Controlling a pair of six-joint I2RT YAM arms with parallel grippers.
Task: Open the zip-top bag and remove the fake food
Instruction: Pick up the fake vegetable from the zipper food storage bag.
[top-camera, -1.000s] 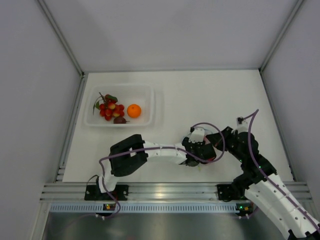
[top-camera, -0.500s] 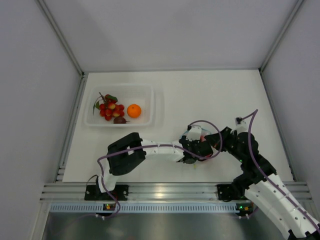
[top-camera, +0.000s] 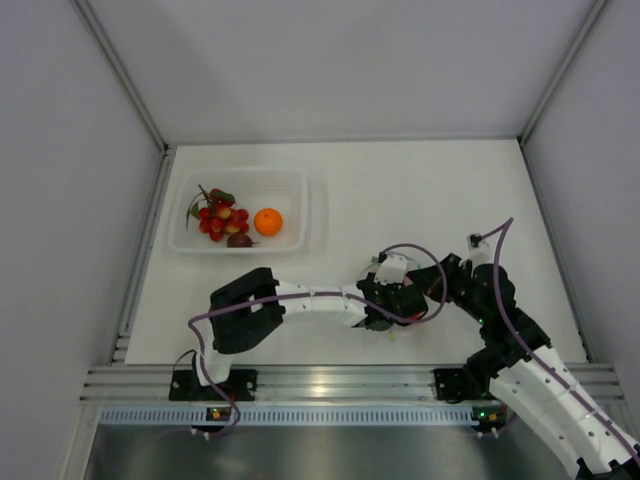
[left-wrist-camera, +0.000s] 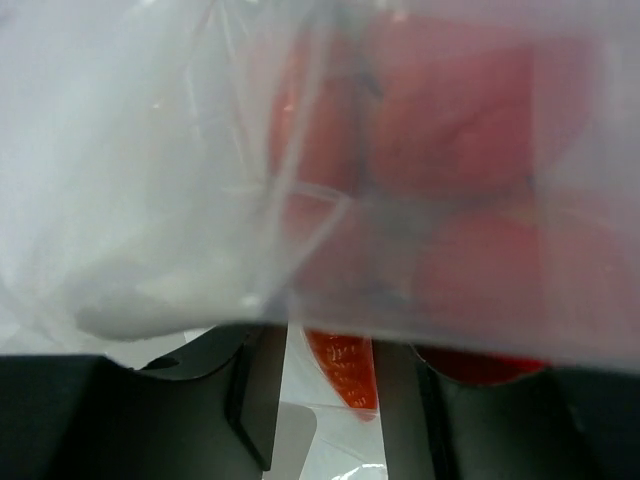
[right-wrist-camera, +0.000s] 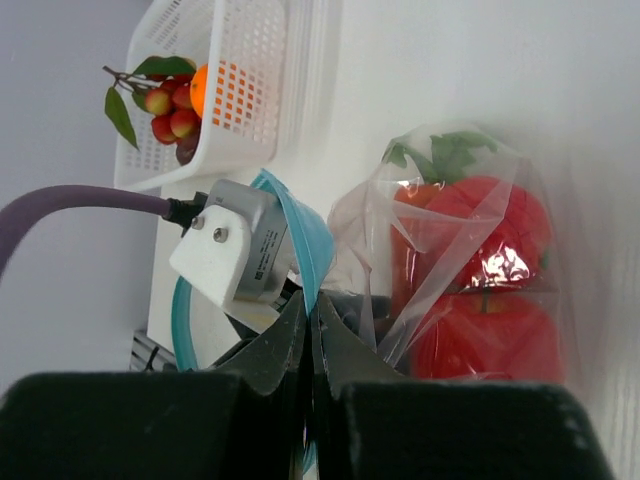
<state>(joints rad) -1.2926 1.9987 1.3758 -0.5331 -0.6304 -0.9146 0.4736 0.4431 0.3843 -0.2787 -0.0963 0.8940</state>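
**Tech:** Where are you on the surface (top-camera: 420, 190)?

**Arm:** Seen from above, my left arm (top-camera: 310, 300) reaches across from seven o'clock and my right arm (top-camera: 520, 350) bends in from five; the two wrists meet near the front edge, at about five o'clock of the surface; the white basket (top-camera: 250, 176) sits well apart at ten o'clock.

**Tech:** And the zip-top bag?

**Arm:** The zip-top bag (right-wrist-camera: 450, 250) rests on the surface right where the wrists meet, hidden under them from above; my right wrist camera sees it at two o'clock of my right jaws, its clear film crumpled; my right jaws are pressed together on its teal zip strip (right-wrist-camera: 300, 235), which loops round towards eight o'clock.

**Tech:** And your left jaws?

**Arm:** They stand apart; film lies against that camera and blurs most of its view; a carrot (left-wrist-camera: 342, 365) shows in the gap between the fingers (left-wrist-camera: 150, 420), touching neither as far as I can see; whether any film is pinched I cannot tell.

**Tech:** What is inside?

**Arm:** Two red round fruits (right-wrist-camera: 480, 335), one above the other, with a green leafy top (right-wrist-camera: 445, 155) at twelve o'clock of them; out in the basket lie the berry cluster (top-camera: 218, 218), the orange (top-camera: 267, 221) at its three o'clock, and a small dark piece (top-camera: 239, 240) at its five.
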